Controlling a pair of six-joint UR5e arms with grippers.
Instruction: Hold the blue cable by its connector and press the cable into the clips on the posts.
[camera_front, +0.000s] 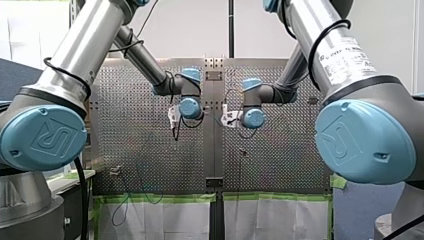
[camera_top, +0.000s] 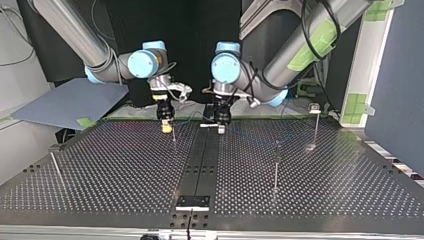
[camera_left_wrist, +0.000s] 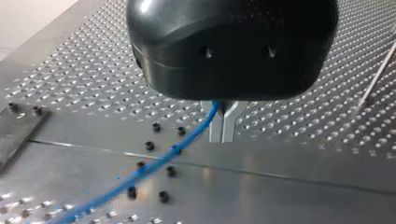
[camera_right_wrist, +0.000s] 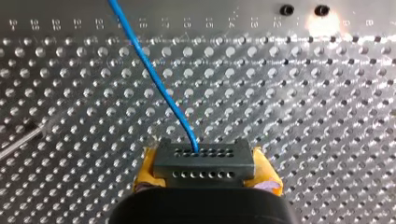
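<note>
Pinching the connector (camera_right_wrist: 204, 163), my right pincer (camera_right_wrist: 205, 171) has blue cable (camera_right_wrist: 154, 74) ahead.

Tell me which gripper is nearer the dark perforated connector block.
Right. My right gripper clamps the dark perforated connector block between yellow pads; my left gripper is apart from it, further along the thin blue cable.

Both arms reach in from the top corners of the top view, elbows bent, wrists turned straight down over the far middle of the table (camera_top: 310, 175). The right gripper (camera_top: 166, 126), left of centre, points down, its yellow pads (camera_right_wrist: 147, 164) pinched on the black connector (camera_right_wrist: 203, 161). The left gripper (camera_top: 220, 126), just right of it, hangs vertical too. Its metal fingers (camera_left_wrist: 215, 130) are pressed together, with the cable (camera_left_wrist: 154, 163) running out from their base. The two grippers stand side by side, not touching.
</note>
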